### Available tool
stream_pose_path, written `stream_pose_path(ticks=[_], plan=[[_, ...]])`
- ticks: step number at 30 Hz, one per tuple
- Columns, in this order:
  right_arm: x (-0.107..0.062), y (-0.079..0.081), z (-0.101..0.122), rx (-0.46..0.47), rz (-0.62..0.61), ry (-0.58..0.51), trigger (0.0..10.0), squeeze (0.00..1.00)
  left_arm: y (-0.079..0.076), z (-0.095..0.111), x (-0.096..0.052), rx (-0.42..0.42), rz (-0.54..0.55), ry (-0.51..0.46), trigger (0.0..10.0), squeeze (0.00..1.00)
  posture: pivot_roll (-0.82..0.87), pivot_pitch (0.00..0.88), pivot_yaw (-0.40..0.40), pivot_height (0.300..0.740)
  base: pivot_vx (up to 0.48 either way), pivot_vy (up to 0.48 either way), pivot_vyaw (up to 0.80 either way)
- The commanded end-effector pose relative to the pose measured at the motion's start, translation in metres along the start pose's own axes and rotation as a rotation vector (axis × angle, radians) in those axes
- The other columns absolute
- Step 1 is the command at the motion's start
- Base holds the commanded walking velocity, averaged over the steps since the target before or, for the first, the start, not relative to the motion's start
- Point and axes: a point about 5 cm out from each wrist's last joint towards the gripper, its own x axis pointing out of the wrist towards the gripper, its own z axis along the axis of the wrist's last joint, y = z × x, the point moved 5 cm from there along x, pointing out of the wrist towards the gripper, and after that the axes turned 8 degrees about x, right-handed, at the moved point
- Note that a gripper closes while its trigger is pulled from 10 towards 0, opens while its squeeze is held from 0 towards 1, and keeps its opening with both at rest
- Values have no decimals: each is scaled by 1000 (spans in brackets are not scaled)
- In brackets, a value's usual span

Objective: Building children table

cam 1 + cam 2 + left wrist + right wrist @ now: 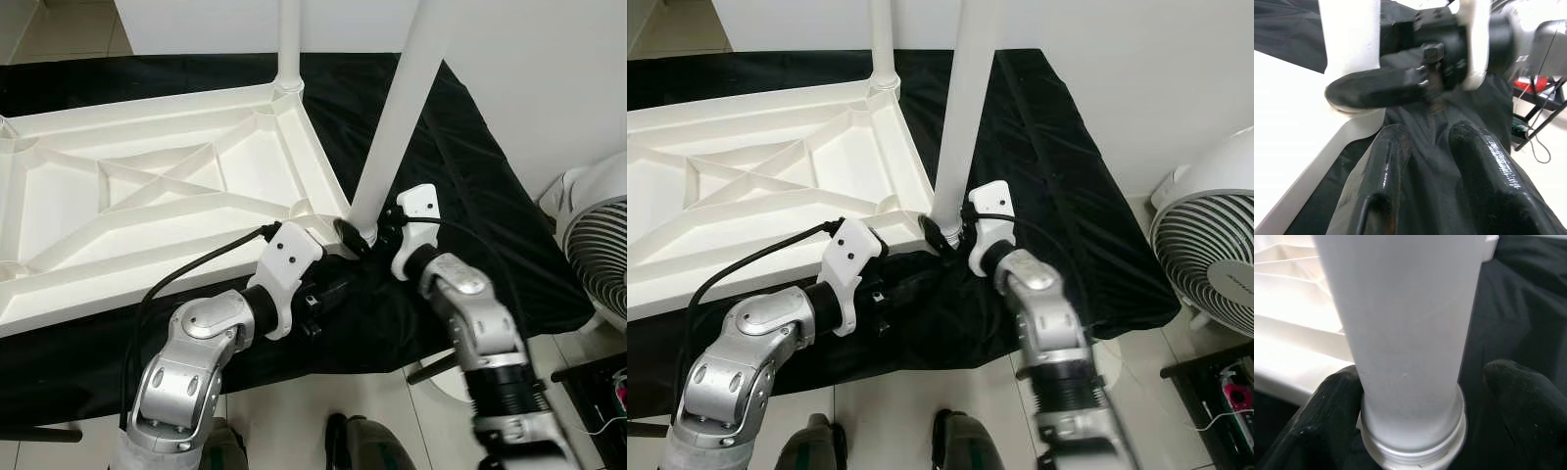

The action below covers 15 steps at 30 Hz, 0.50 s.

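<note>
Black cloth-covered surface [470, 196]: carries the whole assembly and reaches from the far wall to the near edge, where the cloth hangs over a pale tiled floor [323, 401].

White plastic tabletop [147, 206]: lies upside down on the cloth, its ribbed, cross-braced underside facing up. It takes up the robot's left half of the surface.

White tubular leg [402, 108]: stands at the tabletop's near right corner, leaning slightly away from vertical, its threaded lower end at the corner socket. A second white leg [288, 44] stands upright in the far right corner socket.

White fan with a wire grille [1215, 245]: stands on the floor to the right of the surface, well apart from the tabletop.

Right gripper [377, 233]: reaches in from the near right. In the right wrist view its jaws sit one on each side of the leg's base [1410, 396], just above the threaded collar, open around it; the right black fingertip stands clear of the tube.

Left gripper [331, 286]: held low over the cloth just in front of the same corner, beside the right gripper but not touching the leg. In the left wrist view its jaws are parted, with only black cloth between them, and the leg lies ahead of their tips.
</note>
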Motion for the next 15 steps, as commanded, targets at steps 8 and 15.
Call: stream_pose_path(ticks=[8,15], plan=[[19,7,-1,-78,201,14,10000,0,15,-2,1,13,118,22,10000,0,-38,103,-9,740,0,0,0],[30,18,-5,-81,286,27,10000,0,14,-3,0,16,122,25,10000,0,-26,102,-16,740,0,0,0]])
